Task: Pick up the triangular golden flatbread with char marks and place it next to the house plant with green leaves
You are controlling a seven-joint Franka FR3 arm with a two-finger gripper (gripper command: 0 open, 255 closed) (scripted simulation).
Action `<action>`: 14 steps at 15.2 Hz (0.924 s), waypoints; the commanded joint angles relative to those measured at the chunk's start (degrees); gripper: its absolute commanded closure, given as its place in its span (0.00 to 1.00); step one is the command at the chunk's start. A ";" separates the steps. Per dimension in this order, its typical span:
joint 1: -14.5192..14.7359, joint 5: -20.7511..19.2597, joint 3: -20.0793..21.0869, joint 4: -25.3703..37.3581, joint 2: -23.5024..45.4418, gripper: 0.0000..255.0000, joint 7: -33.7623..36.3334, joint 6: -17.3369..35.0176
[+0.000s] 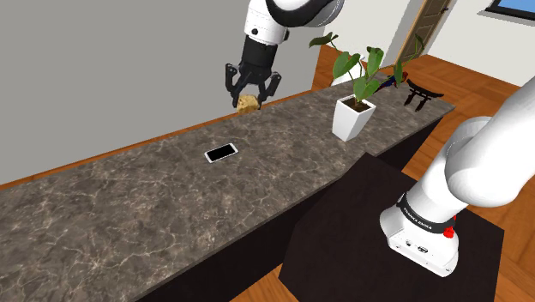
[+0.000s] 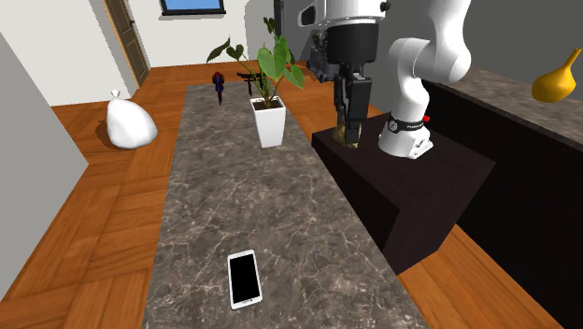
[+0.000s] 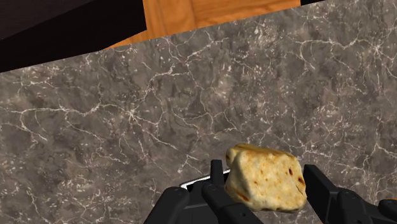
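A golden, char-flecked flatbread (image 3: 267,183) sits clasped between my black fingers (image 3: 217,181). My gripper (image 1: 249,98) is shut on it and holds the flatbread (image 1: 248,105) in the air above the dark marble counter (image 1: 129,214), well away from the grey wall. The house plant (image 1: 353,73), green-leaved in a white pot, stands on the counter toward the shoulder view's right, well apart from the gripper. In the second exterior view the gripper (image 2: 351,123) hangs to the right of the plant (image 2: 271,65), with the flatbread (image 2: 352,138) at its tips.
A white-framed phone (image 1: 221,153) lies flat on the counter. A small black stand (image 1: 420,93) and a small figure (image 2: 219,84) sit beyond the plant. A white sack (image 2: 129,124) rests on the wooden floor. My base stands on a dark box (image 2: 420,178).
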 commanded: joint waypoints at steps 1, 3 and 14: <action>-0.09 -0.19 -0.11 1.36 -0.31 1.00 0.28 -1.67; -0.15 -0.32 -0.19 2.53 -0.66 1.00 0.56 -3.18; -0.43 -1.05 -0.59 9.86 -1.72 1.00 2.12 -11.44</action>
